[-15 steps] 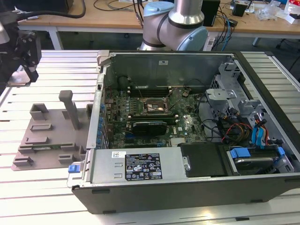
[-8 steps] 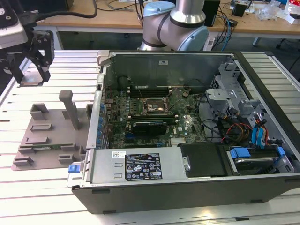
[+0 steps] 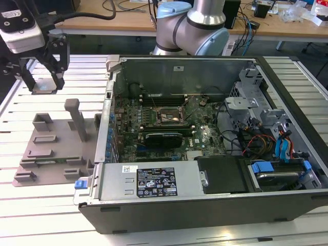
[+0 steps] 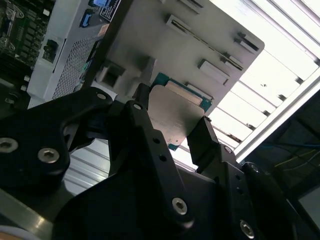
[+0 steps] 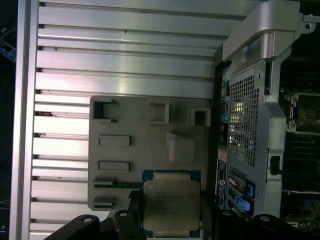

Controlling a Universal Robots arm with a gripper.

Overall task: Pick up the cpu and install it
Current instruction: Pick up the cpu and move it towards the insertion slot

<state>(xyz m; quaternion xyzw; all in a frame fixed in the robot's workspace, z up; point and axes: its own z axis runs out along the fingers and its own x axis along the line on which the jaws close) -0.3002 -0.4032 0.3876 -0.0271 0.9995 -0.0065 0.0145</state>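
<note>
The cpu [image 3: 45, 86] is a small flat square chip with a silvery top. It hangs in the air at the exterior view's far left, over the slatted table behind the grey plastic tray [image 3: 51, 148]. My gripper [image 3: 45, 82] is shut on it, one black finger on each side. In both wrist views the cpu [image 5: 171, 205] [image 4: 177, 112] sits between the black fingers [image 4: 202, 135], with the tray [image 5: 135, 140] [image 4: 165, 40] beneath it. The motherboard socket [image 3: 169, 117] lies inside the open computer case, well to the exterior view's right of the gripper.
The open computer case [image 3: 154, 182] stands in the middle of the slatted aluminium table [image 3: 51, 215], its metal side wall [image 5: 250, 115] close beside the tray. Upright posts [image 3: 77, 118] rise from the tray. Drive cages and cables [image 3: 266, 133] crowd the case's right end.
</note>
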